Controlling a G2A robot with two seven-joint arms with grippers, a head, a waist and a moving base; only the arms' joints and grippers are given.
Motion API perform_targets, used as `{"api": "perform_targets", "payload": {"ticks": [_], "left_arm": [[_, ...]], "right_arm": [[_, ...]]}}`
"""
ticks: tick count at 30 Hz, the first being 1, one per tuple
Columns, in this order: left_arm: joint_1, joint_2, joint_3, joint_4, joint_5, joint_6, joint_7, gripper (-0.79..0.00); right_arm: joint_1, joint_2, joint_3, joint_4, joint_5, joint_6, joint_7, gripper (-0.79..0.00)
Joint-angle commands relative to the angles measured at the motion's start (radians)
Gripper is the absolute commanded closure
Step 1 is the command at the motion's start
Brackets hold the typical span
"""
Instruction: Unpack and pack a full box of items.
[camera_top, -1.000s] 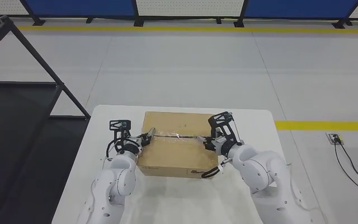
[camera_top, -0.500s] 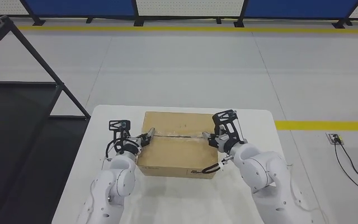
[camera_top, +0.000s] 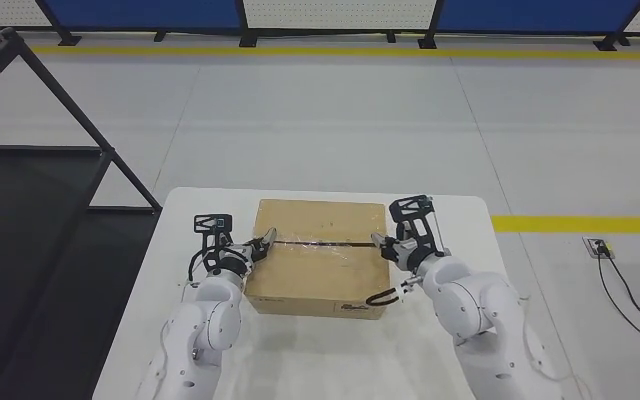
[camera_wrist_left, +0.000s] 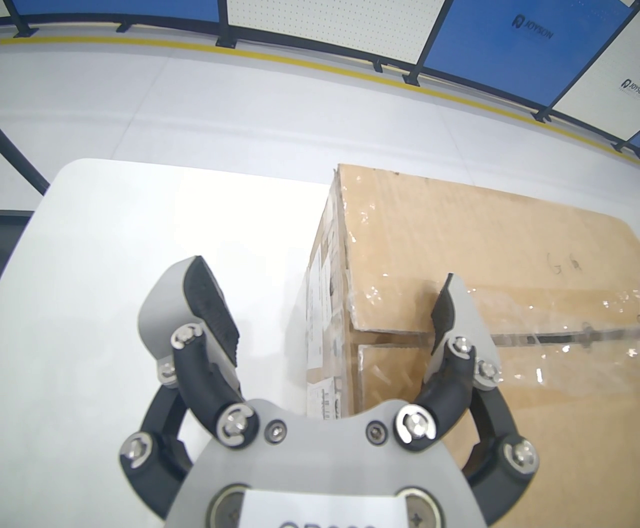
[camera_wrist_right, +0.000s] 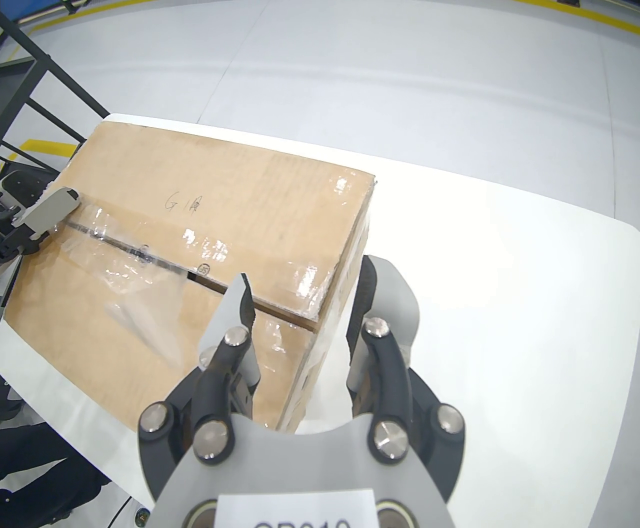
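A closed cardboard box (camera_top: 318, 270) stands in the middle of the white table (camera_top: 300, 340), its top seam covered with wrinkled clear tape (camera_wrist_right: 125, 295). At the box's left end my left gripper (camera_top: 262, 243) (camera_wrist_left: 322, 272) is open. It straddles the top edge there, with one finger on the seam and the other beside the box (camera_wrist_left: 475, 240) over the table. My right gripper (camera_top: 383, 244) (camera_wrist_right: 306, 274) is open at the right end. One of its fingers rests over the seam of the box (camera_wrist_right: 215, 220) and the other hangs just past the side wall.
Bare table lies in front of the box and in strips at both ends. A black metal frame (camera_top: 70, 120) stands off the table's left side. White floor with yellow lines (camera_top: 560, 223) surrounds the table.
My right gripper has slid along the seam toward the box's right end and now straddles that edge. The left gripper and the box have stayed put.
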Motion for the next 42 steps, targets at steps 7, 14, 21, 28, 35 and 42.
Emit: {"api": "perform_targets", "payload": {"ticks": [7, 14, 21, 28, 35, 42], "left_arm": [[0.0, -0.001, -0.001, 0.0, -0.001, 0.003, 0.003, -0.785], [0.01, -0.003, -0.001, -0.016, -0.024, 0.003, 0.023, -0.785], [0.018, -0.004, -0.004, -0.03, -0.034, 0.002, 0.031, -0.785], [0.02, -0.004, -0.01, -0.028, -0.032, -0.001, 0.03, -0.785], [0.026, -0.001, -0.028, -0.033, -0.032, -0.006, 0.031, -0.785], [0.03, -0.001, -0.034, -0.038, -0.037, -0.007, 0.031, -0.785]], "right_arm": [[-0.014, -0.001, 0.007, -0.034, 0.076, -0.026, -0.047, -0.526], [-0.082, 0.007, -0.004, -0.136, 0.142, -0.116, -0.012, -0.711], [-0.215, 0.014, -0.026, -0.291, 0.153, -0.165, -0.086, -0.776], [-0.269, 0.013, -0.099, -0.322, -0.126, 0.02, -0.127, -0.69], [-0.209, -0.009, -0.228, -0.268, -0.347, 0.192, -0.09, -0.696], [-0.149, -0.035, -0.328, -0.216, -0.512, 0.28, -0.03, -0.696]]}}
